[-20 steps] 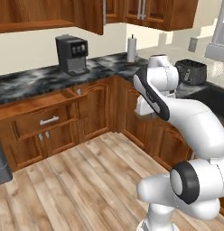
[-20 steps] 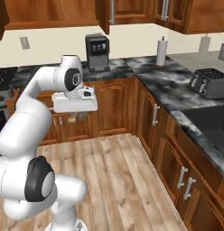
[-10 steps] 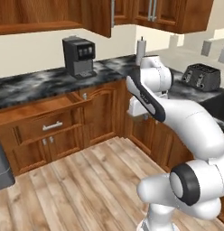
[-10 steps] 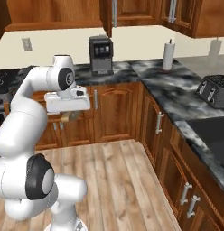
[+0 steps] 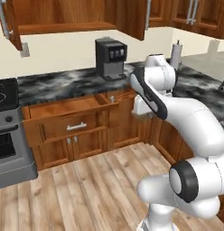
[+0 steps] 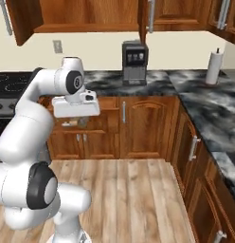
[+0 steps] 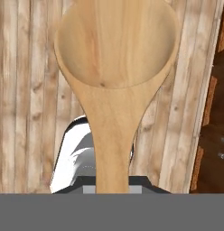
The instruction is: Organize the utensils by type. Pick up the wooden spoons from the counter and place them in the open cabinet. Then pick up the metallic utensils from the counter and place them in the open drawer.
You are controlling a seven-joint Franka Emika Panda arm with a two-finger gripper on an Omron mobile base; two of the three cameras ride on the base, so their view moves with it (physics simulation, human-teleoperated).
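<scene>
A large tan wooden spoon (image 7: 114, 85) is clamped by its handle in my gripper (image 6: 76, 122), which is shut on it. Its round bowl points away from the hand, over the plank floor. The hand (image 5: 142, 106) hangs in front of the lower cabinets, just right of the open drawer (image 5: 64, 108). That drawer is pulled out below the black marbled counter (image 5: 64, 85). The open cabinet (image 5: 64, 16) is above the counter, its doors swung out. The metallic utensils are out of view.
A black coffee machine (image 5: 111, 58) stands on the counter, with a paper towel roll (image 5: 176, 54) further right. A stove (image 5: 7, 131) stands left of the drawer. The counter turns a corner on the right (image 6: 209, 109). Open wooden floor (image 6: 133, 194) lies in front.
The whole scene has slid to the right in both base views, so the cameras have turned left. The stove has come further into sight. The arm's pose and its hold look unchanged.
</scene>
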